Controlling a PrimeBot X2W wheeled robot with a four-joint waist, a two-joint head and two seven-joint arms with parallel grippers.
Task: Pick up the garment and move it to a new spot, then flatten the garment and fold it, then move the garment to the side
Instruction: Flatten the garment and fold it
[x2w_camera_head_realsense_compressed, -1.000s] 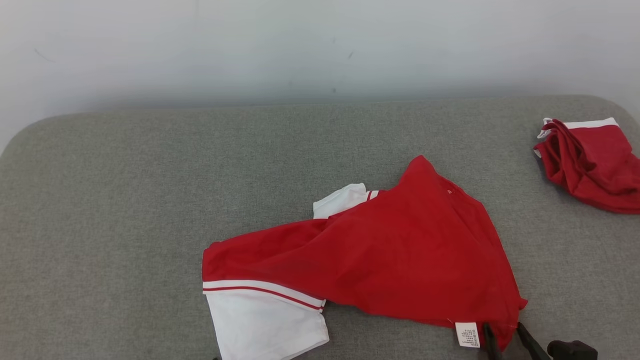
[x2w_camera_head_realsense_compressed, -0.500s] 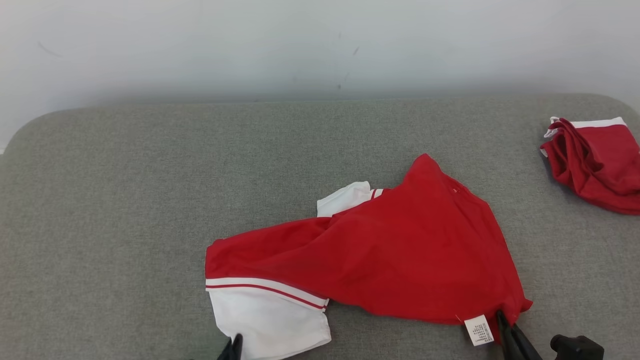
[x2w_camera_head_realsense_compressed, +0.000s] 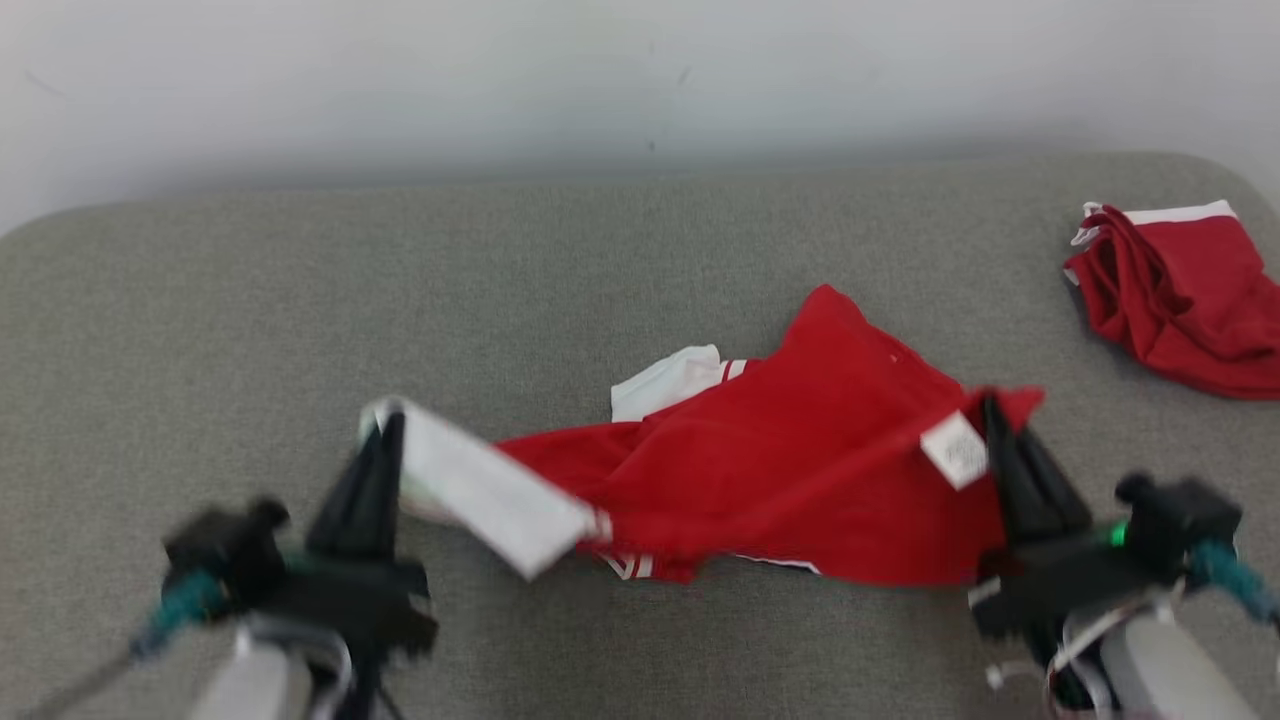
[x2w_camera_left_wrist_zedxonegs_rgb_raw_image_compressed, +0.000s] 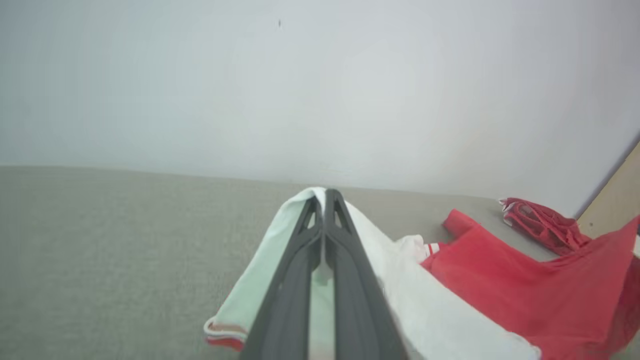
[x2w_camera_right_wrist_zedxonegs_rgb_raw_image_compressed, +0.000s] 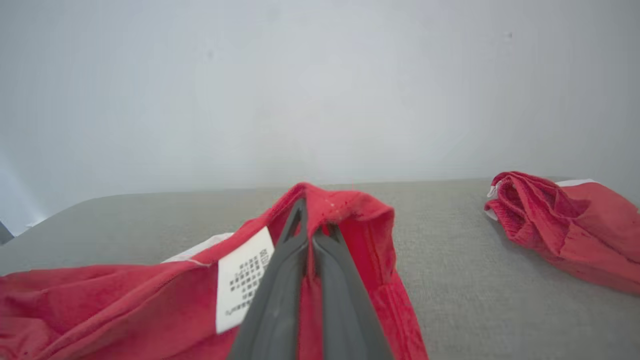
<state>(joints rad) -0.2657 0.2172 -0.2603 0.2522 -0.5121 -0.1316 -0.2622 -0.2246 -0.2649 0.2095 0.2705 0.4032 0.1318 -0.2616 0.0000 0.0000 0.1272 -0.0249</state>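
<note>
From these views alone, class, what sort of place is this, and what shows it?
Probably an indoor garment-folding test station: a grey table against a bare wall, a garment pinched by the left gripper and right gripper, a red bundle aside.

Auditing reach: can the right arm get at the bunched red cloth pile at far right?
Likely not: the right gripper is shut on the red-and-white garment; otherwise bare grey fabric tabletop leads to the bunched red pile.

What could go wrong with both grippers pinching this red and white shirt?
The left gripper holds only the edge of the white sleeve, which might slip free. The shirt sags bunched between it and the right gripper, so it may land creased. Moving rightwards could snag the other red garment.
</note>
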